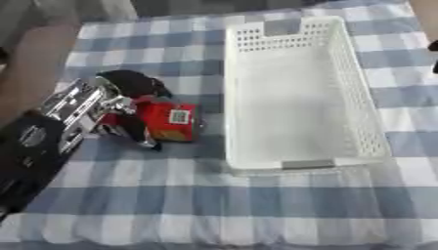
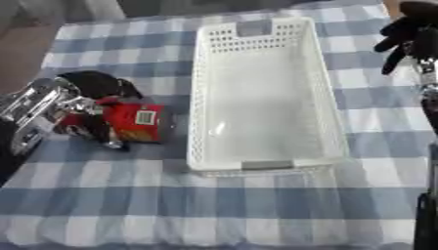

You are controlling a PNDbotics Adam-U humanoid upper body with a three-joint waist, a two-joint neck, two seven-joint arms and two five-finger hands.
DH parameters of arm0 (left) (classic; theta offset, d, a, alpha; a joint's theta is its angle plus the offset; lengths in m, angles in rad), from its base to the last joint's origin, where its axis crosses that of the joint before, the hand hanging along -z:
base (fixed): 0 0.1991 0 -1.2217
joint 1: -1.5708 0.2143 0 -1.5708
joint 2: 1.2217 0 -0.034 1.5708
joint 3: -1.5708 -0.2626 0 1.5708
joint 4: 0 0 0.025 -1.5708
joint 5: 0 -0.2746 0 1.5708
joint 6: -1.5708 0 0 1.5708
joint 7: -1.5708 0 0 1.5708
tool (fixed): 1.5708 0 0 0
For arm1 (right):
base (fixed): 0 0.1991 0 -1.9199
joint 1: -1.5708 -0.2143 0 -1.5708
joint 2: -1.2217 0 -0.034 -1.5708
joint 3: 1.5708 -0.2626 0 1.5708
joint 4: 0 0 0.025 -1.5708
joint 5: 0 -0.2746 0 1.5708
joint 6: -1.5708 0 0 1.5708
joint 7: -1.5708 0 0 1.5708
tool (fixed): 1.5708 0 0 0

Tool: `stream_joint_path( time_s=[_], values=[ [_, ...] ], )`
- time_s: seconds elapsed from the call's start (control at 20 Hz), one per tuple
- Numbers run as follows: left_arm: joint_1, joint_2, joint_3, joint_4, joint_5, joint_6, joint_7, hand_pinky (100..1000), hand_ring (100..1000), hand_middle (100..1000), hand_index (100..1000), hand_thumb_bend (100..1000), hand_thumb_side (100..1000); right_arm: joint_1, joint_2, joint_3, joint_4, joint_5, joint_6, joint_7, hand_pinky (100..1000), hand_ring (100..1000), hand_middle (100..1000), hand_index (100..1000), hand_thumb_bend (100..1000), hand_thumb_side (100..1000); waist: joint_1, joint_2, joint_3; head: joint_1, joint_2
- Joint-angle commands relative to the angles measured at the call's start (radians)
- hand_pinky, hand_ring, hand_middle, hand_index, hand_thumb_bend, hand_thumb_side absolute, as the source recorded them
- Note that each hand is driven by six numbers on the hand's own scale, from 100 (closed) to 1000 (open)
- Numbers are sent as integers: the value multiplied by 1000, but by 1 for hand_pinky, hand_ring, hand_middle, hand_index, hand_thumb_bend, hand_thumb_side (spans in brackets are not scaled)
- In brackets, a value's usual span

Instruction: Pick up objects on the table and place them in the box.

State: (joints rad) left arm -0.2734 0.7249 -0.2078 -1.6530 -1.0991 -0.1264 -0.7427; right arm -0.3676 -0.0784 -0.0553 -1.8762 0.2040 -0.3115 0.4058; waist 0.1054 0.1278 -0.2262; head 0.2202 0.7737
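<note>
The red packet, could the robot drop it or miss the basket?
Maybe. The left hand has its fingers around only one end of the red packet, which lies on the table, so it might slip when lifted. The white basket sits close by with tall walls, so a low carry could bump its rim.

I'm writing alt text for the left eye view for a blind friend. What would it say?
The robot's left hand is closed around a red packet lying on a blue-and-white checked tablecloth. Just to the packet's right stands a long white basket with perforated walls, and nothing shows inside it.
</note>
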Motion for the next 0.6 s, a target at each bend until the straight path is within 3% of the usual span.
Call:
stream_joint_path(
  time_s=[0.05,0.15,0.2,0.25,0.3,0.35,0.4,0.45,0.5,0.6],
  values=[
    [-10,16,12,-10,6,-13,-48,764,826,874,1000,658,651,-13,-1,1,-14,-1,-1,2,349,553,606,821,100,790,-2,-13,-1,-4,-4],
    [-12,17,15,-17,9,-16,-61,749,808,856,1000,659,631,-13,-1,1,-14,-1,-1,2,349,553,606,821,100,790,-1,-14,-1,-4,-4],
    [-12,18,16,-19,7,-15,-65,649,713,782,882,623,504,-12,-1,1,-14,-1,-1,2,349,553,606,821,100,791,-1,-14,-2,-4,-4],
    [-12,18,16,-21,4,-13,-67,547,625,703,783,496,331,-12,-1,0,-14,-1,0,2,349,553,606,821,100,791,-1,-14,-2,-4,-4],
    [-13,18,20,-26,-2,-6,-56,410,522,590,674,344,284,-11,-2,0,-14,-1,0,2,349,553,606,821,100,791,0,-14,-2,-4,-4],
    [-12,18,22,-32,-6,5,-34,389,507,576,659,333,277,-11,-2,0,-14,-1,0,2,349,553,606,821,100,791,0,-14,-2,-4,-4],
    [-13,17,26,-41,-12,19,7,234,387,454,523,337,242,-10,-2,0,-14,-1,0,2,349,553,606,821,100,791,0,-14,-1,-4,-4],
    [-11,17,26,-47,-18,30,49,204,362,429,497,341,236,-10,-2,0,-14,-1,0,2,349,553,606,821,100,791,0,-14,-1,-4,-4],
    [-12,17,26,-52,-25,40,92,100,278,337,405,403,218,-10,-2,0,-14,-1,0,2,349,553,606,821,100,791,0,-14,-1,-4,-4],
    [-11,16,25,-57,-41,54,172,100,178,223,289,475,207,-9,-2,0,-14,-1,0,3,349,553,606,821,100,791,1,-14,-1,-4,-4]
  ],
)
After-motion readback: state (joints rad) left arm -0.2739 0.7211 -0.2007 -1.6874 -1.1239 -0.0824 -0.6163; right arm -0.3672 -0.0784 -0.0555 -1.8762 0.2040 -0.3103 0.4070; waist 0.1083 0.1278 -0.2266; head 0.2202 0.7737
